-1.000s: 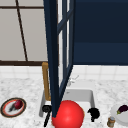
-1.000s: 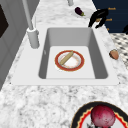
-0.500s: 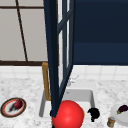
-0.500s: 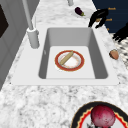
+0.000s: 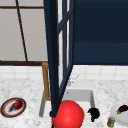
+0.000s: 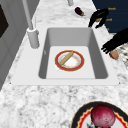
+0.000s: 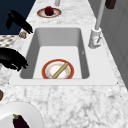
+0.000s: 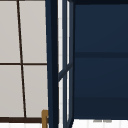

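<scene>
1. The left hand [image 6: 117,41] hovers with fairly straight fingers, gripping nothing, just above a small brown thing [image 6: 114,54] on the counter by the sink [image 6: 75,81].
2. This looks like an approach; a grasp would call for lowering and curling around it.
3. The right hand [image 6: 98,17] hangs open, fingers drooping.

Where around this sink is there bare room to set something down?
Bare counter lies to the left of the sink, between the onion plate and the basin, and likewise between the basin and the eggplant plate. The basin floor is taken by the red-rimmed plate. The front rim is crowded: both hands hover there.
</scene>
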Controlling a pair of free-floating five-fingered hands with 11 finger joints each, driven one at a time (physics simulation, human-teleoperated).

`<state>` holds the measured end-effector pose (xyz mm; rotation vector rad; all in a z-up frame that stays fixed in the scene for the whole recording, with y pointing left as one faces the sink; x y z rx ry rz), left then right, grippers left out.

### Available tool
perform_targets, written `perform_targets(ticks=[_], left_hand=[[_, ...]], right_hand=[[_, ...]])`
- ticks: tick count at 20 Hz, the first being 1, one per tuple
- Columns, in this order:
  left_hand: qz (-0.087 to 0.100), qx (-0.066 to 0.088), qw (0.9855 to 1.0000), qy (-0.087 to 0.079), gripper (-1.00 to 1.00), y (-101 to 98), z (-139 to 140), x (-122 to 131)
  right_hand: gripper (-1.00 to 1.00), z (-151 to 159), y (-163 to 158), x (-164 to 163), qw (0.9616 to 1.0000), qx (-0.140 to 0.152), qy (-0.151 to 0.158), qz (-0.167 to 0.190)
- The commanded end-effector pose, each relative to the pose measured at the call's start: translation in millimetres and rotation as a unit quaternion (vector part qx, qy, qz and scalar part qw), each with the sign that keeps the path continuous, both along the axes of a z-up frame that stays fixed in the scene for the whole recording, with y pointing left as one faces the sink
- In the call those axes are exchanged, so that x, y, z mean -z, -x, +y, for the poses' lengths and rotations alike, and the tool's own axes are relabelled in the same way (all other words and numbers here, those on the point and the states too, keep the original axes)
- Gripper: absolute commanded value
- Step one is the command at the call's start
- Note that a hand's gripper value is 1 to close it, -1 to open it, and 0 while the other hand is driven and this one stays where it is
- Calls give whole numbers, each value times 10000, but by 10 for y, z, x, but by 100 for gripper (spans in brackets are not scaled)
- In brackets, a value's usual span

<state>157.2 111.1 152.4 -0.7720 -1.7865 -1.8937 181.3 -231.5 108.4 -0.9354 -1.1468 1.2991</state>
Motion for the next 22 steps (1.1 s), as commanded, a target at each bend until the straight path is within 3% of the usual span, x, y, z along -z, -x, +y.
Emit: perform_targets(ticks=[1,2,3,5,10,12,14,16,19,20,21,22], left_hand=[[71,77,9998,155,-100,-139,178,166],[0,40,9999,140,-100,-152,144,328],[-215,2,9997,100,-100,-85,94,405],[-280,-12,9996,-20,-100,-105,-36,552],[-272,-35,9996,-37,-100,-200,-59,937],[-506,0,9987,44,-100,-299,-7,1048],[-211,11,9997,106,-100,-439,124,965],[-18,-10,9997,253,-100,-423,157,924],[48,48,9987,500,-100,-335,190,953],[37,70,9981,603,100,-329,249,947],[137,192,9977,636,100,-323,289,912],[45,133,9976,682,100,-293,225,869]], right_hand=[[0,0,0,0,10000,0,0,0],[0,0,0,0,10000,0,0,0],[0,0,0,0,10000,0,0,0],[0,0,0,0,10000,0,0,0],[0,0,0,0,10000,0,0,0],[0,0,0,0,10000,0,0,0],[0,0,0,0,10000,0,0,0],[0,0,0,0,10000,0,0,0],[0,0,0,0,10000,0,0,0],[0,0,0,0,10000,0,0,0],[0,0,0,0,10000,0,0,0],[0,0,0,0,10000,0,0,0]])
